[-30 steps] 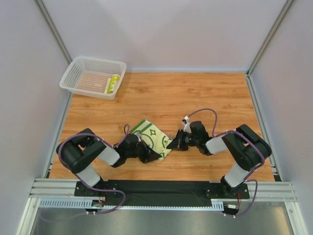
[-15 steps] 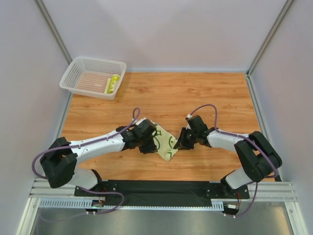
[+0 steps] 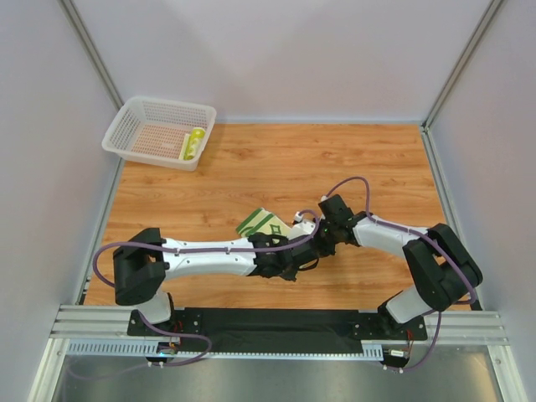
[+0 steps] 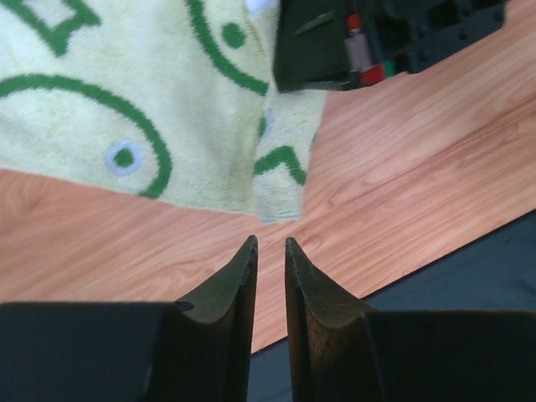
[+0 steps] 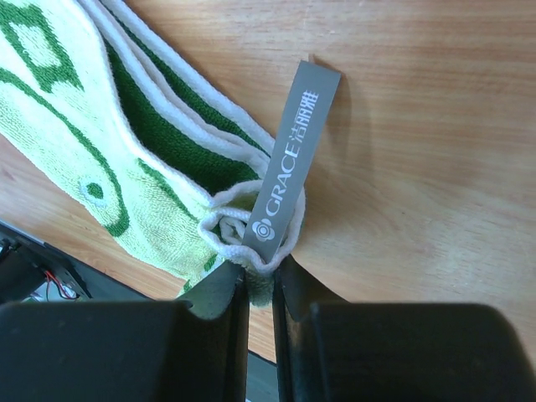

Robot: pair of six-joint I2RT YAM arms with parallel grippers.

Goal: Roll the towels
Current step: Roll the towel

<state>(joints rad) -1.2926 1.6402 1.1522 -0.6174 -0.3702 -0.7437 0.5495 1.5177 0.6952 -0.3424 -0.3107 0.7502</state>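
A cream towel [image 3: 263, 224] with green swirls lies folded on the wooden table, between the two arms. My right gripper [image 5: 260, 270] is shut on a bunched corner of this towel [image 5: 84, 167], right under its grey label [image 5: 289, 167]. In the top view the right gripper [image 3: 310, 243] sits at the towel's right end. My left gripper [image 4: 270, 244] hovers just short of the towel's edge [image 4: 126, 109], its jaws slightly open with nothing between them. From above, the left gripper [image 3: 297, 258] is close beside the right one. A yellow-green towel [image 3: 194, 142] lies rolled in the basket.
A white mesh basket [image 3: 134, 126] stands at the far left corner of the table. A black base strip [image 3: 276, 322] runs along the near edge. The right gripper's body [image 4: 377, 38] fills the upper right of the left wrist view.
My left gripper has let go of the towel, opened a little and swung right until it is beside the right gripper. The towel is still folded to about the same size. The right gripper kept its hold.
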